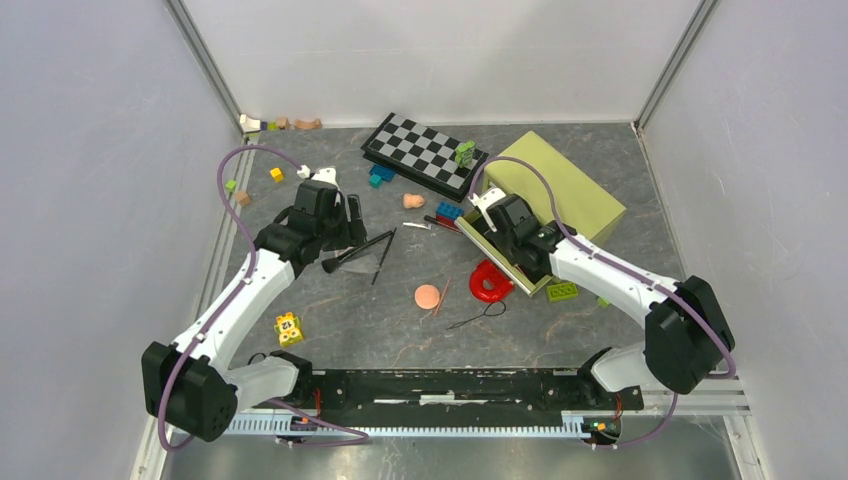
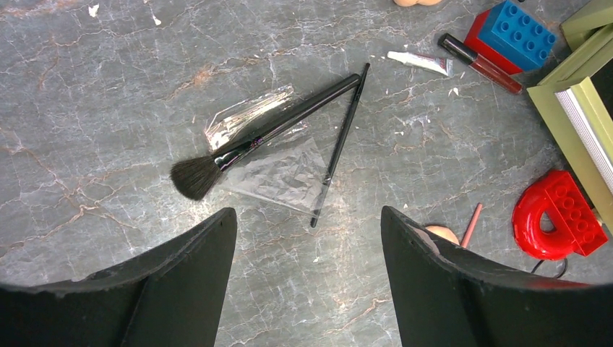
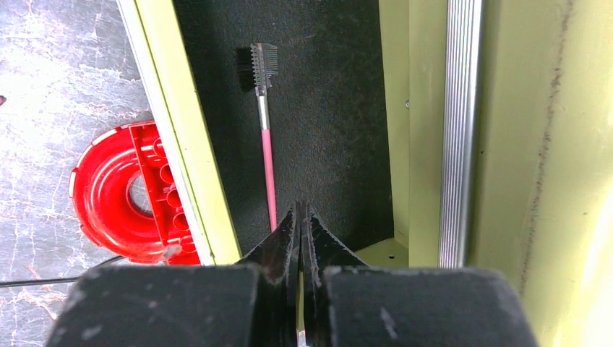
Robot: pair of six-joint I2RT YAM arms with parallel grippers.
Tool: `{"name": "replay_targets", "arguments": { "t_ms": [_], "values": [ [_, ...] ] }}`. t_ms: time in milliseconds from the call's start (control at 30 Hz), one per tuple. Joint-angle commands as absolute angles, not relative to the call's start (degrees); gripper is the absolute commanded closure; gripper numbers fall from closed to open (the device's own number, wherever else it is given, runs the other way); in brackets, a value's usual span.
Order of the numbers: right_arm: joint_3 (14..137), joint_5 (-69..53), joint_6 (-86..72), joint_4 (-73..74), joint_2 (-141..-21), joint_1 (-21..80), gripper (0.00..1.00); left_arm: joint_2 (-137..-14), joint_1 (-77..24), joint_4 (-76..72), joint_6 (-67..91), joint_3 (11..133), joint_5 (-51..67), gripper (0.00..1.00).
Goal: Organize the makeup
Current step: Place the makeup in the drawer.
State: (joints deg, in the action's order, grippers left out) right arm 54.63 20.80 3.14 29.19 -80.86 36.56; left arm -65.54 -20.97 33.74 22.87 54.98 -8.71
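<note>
My left gripper (image 2: 309,217) is open and empty, hovering over the table just short of a large black-handled brush (image 2: 260,134) and a thin black brush (image 2: 340,144), which lie on a clear plastic wrapper (image 2: 282,173). A round peach puff (image 1: 427,296) and a thin pink pencil (image 1: 441,298) lie mid-table. A small white tube (image 2: 419,63) and a dark lip gloss (image 2: 481,63) lie near a blue brick (image 2: 517,32). My right gripper (image 3: 300,210) is shut inside the green box (image 3: 184,144). A pink-handled brow comb (image 3: 266,130) lies on the box's black lining, beside the left finger.
A red horseshoe piece (image 1: 490,282) rests against the box's left wall. A chessboard (image 1: 425,150) lies at the back. Loose toy bricks are scattered: yellow (image 1: 289,327), green (image 1: 561,291), blue (image 1: 381,175). A black wire loop (image 1: 478,318) lies near the front.
</note>
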Motion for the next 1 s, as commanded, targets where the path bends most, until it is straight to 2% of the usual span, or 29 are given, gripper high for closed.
{"name": "replay_targets", "arguments": {
  "t_ms": [0,200,333,500,667,767,967],
  "values": [
    [57.5,21.8,2.9,29.7,-79.1,36.3,1.00,-65.8,-20.6,32.3,20.7,55.1,-7.7,0.21],
    [59.8,11.3,3.1,29.8,-74.9,38.7,0.93,-65.8,-20.4,32.3,20.7,55.1,-7.7,0.21],
    [61.7,11.0,0.2,29.7,-75.5,44.6,0.89,-65.9,-20.0,32.2,20.7,55.1,-7.3,0.21],
    [61.6,12.6,-12.7,25.3,-79.6,50.9,0.81,-66.1,-19.7,32.2,20.8,55.1,-6.7,0.21],
    [57.0,8.8,-24.4,14.6,-82.3,54.3,0.63,-65.9,-19.6,32.2,20.9,54.9,-6.5,0.21],
    [59.5,7.8,-25.2,14.9,-86.9,57.1,0.54,-65.7,-19.6,32.2,20.9,54.9,-6.5,0.21],
    [61.7,7.9,-25.0,16.2,-94.5,58.5,0.52,-65.3,-19.6,32.2,20.9,54.8,-6.8,0.21]
  ]
}}
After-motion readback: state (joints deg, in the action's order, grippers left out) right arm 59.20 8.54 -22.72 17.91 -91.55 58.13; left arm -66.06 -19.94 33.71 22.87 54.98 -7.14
